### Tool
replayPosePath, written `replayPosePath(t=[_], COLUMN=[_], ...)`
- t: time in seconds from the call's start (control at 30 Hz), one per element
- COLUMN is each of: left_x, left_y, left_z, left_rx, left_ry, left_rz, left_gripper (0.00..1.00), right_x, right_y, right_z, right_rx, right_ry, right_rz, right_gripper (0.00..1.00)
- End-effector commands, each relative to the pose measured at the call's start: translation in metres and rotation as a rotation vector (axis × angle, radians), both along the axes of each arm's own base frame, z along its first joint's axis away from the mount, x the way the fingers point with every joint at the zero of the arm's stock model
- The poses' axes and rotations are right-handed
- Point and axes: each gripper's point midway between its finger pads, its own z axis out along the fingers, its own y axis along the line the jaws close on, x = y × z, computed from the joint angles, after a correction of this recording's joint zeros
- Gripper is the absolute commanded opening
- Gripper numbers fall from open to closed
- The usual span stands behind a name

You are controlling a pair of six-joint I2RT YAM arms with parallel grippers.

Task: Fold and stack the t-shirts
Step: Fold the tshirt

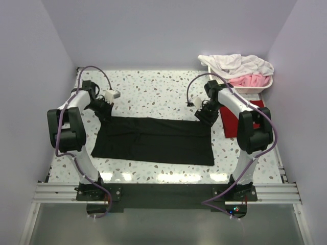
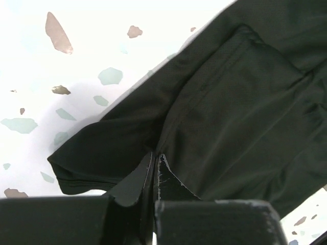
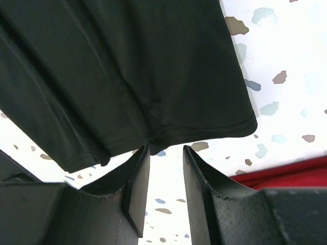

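The black t-shirt [image 1: 153, 140] lies spread flat across the middle of the table, folded into a wide band. My left gripper [image 1: 106, 114] is at its far left corner, and in the left wrist view it [image 2: 155, 156] is shut on a pinch of the black cloth [image 2: 230, 102]. My right gripper [image 1: 205, 119] is at the far right corner. In the right wrist view it [image 3: 165, 149] is open, with the shirt's stitched hem [image 3: 204, 133] just beyond the fingertips. The dark red t-shirt [image 1: 230, 122] lies to the right under the right arm and shows in the right wrist view [image 3: 286, 176].
A white basket [image 1: 266, 87] stands at the back right corner, heaped with white cloth [image 1: 235, 64] and pink cloth [image 1: 250, 80]. The speckled tabletop [image 1: 153, 89] is walled in at the back and both sides.
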Motion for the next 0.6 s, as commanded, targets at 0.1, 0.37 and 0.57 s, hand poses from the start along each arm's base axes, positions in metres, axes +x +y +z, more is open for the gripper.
replayPosePath(t=[0.1, 0.37, 0.57], left_x=[-0.020, -0.094, -0.128], left_y=[-0.013, -0.014, -0.011], left_z=[0.044, 0.037, 0.020], left_rx=[-0.035, 0.017, 0.121], left_ry=[-0.106, -0.104, -0.178], left_rz=[-0.138, -0.436, -0.652], left_gripper=[0.00, 0.00, 0.16], right_x=[0.004, 0.003, 0.003], right_y=[-0.002, -0.006, -0.006], right_z=[0.002, -0.004, -0.007], right_rx=[-0.011, -0.029, -0.033], right_ry=[-0.018, -0.010, -0.003], right_rz=[0.012, 0.029, 0.031], right_gripper=[0.36, 0.35, 0.35])
